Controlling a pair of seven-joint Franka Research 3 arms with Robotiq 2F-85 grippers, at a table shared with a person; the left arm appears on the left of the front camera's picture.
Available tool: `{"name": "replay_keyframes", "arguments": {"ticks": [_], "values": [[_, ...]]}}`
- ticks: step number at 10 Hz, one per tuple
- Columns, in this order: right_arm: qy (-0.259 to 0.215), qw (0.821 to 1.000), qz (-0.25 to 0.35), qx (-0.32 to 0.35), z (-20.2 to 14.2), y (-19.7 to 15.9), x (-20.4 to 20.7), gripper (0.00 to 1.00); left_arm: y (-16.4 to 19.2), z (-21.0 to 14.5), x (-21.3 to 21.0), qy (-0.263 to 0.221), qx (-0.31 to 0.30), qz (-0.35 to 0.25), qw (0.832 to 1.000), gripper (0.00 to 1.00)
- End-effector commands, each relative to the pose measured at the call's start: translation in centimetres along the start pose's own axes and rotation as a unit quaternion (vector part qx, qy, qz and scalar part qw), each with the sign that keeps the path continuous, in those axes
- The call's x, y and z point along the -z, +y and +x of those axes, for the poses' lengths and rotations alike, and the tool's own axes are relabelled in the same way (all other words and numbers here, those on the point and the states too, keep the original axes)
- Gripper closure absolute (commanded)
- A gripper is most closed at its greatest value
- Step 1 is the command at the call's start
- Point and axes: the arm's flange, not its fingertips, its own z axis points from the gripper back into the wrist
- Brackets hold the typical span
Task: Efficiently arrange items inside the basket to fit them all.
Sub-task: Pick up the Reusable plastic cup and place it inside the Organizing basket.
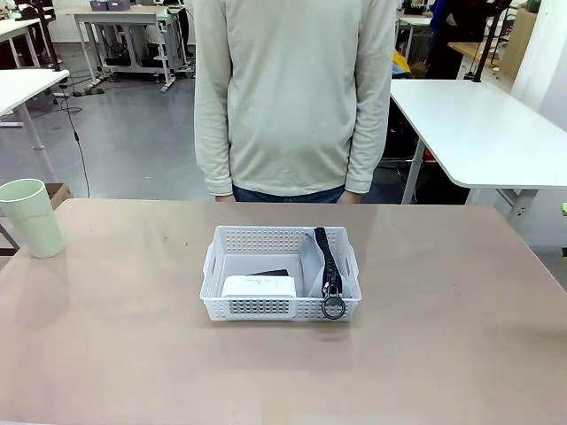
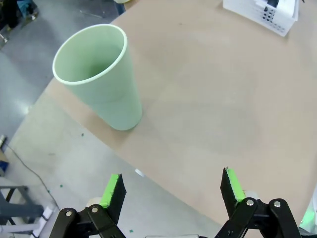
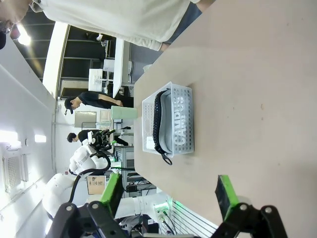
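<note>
Green-padded fingers (image 2: 113, 191) of the left gripper (image 2: 172, 181) rise nearest the lens. Its jaws are wide apart w/ nothing between them. This gripper hangs by the edge of the counter (image 2: 208, 109), w/ floor under its left finger. The cup (image 2: 96, 79) stands upright ahead of it, on the left finger's side, close to the counter edge and not touching the gripper. The basket (image 2: 257, 17) is well apart from it, far fwd past the right finger, and the picture edge cuts it off.

The right gripper (image 3: 169, 186) is spread open too and holds nothing, over bare counter. The basket (image 3: 148, 124) sits ahead of it, approx. btw the lines of its two fingers, well apart. The pouch (image 3: 167, 119) fills the basket end that faces this gripper's side. Its strap (image 3: 158, 119) runs along the pouch and the ring (image 3: 167, 159) hangs out over the rim toward the gripper.

From the front, the basket (image 1: 266, 307) is mid-counter. The pouch (image 1: 310, 266) leans at the right end. The strap (image 1: 324, 252) goes over it and the ring (image 1: 333, 307) hangs outside the near wall. The box (image 1: 259, 286) lies against the near wall, left of the pouch. The stapler (image 1: 268, 273) is just behind the box; I cannot tell if they touch. The cup (image 1: 31, 217) is outside the basket, far off on the left gripper's side. A person (image 1: 292, 88) stands beyond the basket, arms hanging down.
</note>
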Motion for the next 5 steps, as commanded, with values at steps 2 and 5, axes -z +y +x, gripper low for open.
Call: {"name": "replay_keyframes", "arguments": {"ticks": [2,5], "values": [[-0.002,1.000,0.008,-0.014,0.1,0.0,-0.2,0.00,0.7,0.0,1.4,-0.009,0.020,-0.009,1.000,0.00],[-0.002,1.000,0.008,-0.014,0.1,0.0,-0.2,0.00,1.8,-2.5,3.5,-0.024,0.028,-0.023,0.999,0.00]]}}
